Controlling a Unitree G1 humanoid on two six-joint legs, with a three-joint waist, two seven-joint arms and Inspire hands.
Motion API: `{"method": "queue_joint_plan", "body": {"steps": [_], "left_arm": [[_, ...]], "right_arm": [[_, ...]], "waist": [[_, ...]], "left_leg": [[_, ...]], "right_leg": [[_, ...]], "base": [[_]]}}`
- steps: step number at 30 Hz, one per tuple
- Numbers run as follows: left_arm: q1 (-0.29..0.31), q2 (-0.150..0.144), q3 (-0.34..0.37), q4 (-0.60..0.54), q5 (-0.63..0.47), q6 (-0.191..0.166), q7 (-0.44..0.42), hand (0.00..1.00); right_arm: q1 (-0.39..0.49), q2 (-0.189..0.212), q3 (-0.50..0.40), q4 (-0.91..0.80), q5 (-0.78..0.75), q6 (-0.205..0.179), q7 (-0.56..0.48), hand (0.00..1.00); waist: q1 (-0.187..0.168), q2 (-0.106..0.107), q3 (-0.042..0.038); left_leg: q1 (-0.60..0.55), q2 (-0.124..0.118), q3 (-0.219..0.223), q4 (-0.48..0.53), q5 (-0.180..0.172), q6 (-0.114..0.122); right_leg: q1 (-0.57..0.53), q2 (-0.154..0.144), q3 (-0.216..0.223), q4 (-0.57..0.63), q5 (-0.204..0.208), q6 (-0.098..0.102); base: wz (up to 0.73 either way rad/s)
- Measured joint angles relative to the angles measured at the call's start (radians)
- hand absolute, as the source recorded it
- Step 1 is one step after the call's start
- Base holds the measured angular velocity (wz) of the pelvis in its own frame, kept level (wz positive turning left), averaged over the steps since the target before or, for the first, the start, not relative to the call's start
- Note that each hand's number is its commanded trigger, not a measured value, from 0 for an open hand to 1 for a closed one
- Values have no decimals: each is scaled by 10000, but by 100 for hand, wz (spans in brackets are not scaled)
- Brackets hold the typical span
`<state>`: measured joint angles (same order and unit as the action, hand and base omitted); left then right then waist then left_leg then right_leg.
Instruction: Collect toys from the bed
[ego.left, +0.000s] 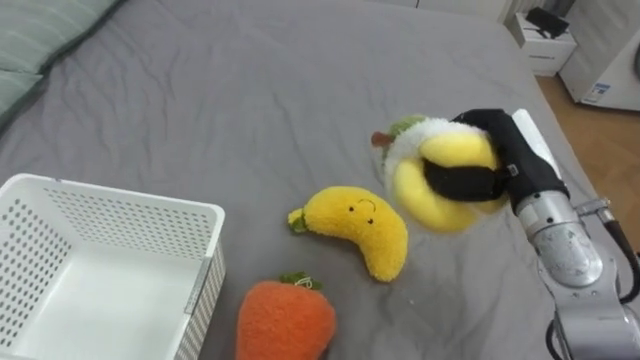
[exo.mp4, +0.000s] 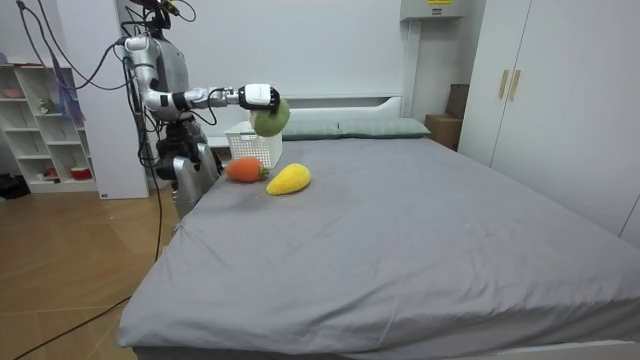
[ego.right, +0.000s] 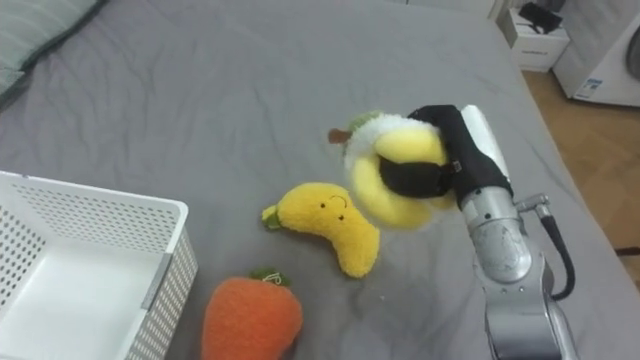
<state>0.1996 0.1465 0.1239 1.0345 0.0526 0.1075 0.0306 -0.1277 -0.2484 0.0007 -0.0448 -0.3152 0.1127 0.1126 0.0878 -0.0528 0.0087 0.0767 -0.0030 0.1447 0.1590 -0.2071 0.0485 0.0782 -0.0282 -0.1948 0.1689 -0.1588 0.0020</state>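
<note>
Now the right hand (ego.left: 515, 160) is gripping a round yellow plush toy (ego.left: 440, 212), fingers curled around it, above the bed (ego.left: 250, 90). The white basket (ego.left: 110, 195) is standing empty, and the banana toy (ego.left: 360, 228) and the orange toy (ego.left: 285, 322) are lying on the cover near it, so most collecting is remaining.

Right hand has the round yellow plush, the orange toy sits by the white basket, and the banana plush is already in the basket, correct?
Not quite. The banana plush is not in the white basket; it lies on the grey bed next to the orange toy, as the left eye view shows. The rest holds: the right hand has its fingers curled round the round yellow plush.
</note>
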Motion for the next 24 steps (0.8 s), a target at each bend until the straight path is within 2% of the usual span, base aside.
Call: {"method": "queue_joint_plan", "body": {"steps": [6, 8, 11, 13, 17, 19, 21, 24], "left_arm": [[-174, -11, -203, 70, -12, -57, 105, 0], [-186, -10, -292, 49, -23, -57, 161, 0], [-265, -47, -284, 58, -21, -51, 245, 0], [-357, -40, -282, 56, -4, -51, 249, 0], [-450, -32, -297, 61, -22, -51, 255, 0], [-513, 3, -299, 62, -81, -51, 260, 0], [-512, 40, -297, 66, -212, -51, 276, 0], [-368, 36, -296, 90, -213, -32, 301, 0]], "right_arm": [[-808, 6, 779, -5, 436, 28, 187, 100], [-1103, 36, 1098, -6, 538, 167, 247, 100], [-1481, 102, 1563, -5, 239, 240, 393, 100], [-1691, 116, 1858, -4, -47, 390, 483, 100], [-2091, 158, 2115, 44, -41, 615, 535, 100], [-2227, 229, 2144, 50, -35, 622, 539, 100], [-2308, 263, 2190, 104, -43, 691, 542, 100], [-2720, 418, 2466, 572, -99, 936, 546, 100]], "waist": [[522, -9, -17], [592, -11, -18], [881, -44, -33], [1041, -110, -51], [1194, -217, -23], [1369, -350, 42], [1445, -442, 42], [1688, -446, 48]], "left_leg": [[14, -14, -124, 39, 9, 5], [10, -18, -172, 41, 10, 7], [-12, -26, -196, 36, 12, 10], [-126, -57, -417, 77, 21, 24], [-216, -130, -678, 82, 97, 50], [-279, -157, -846, 101, 132, 43], [-345, -203, -1048, 108, 182, 48], [-349, -253, -1181, 136, 203, 64]], "right_leg": [[63, -30, -233, -15, -1, 1], [85, -37, -291, -17, -1, 2], [81, -51, -322, -17, -1, 2], [82, -88, -550, -16, -1, 3], [107, -153, -847, -17, -5, 9], [121, -165, -905, -25, -5, 10], [142, -203, -1115, -34, -6, 11], [243, -243, -1390, -100, -5, 14]], "base": [[6], [8], [4], [22], [23], [21], [26], [17]]}}
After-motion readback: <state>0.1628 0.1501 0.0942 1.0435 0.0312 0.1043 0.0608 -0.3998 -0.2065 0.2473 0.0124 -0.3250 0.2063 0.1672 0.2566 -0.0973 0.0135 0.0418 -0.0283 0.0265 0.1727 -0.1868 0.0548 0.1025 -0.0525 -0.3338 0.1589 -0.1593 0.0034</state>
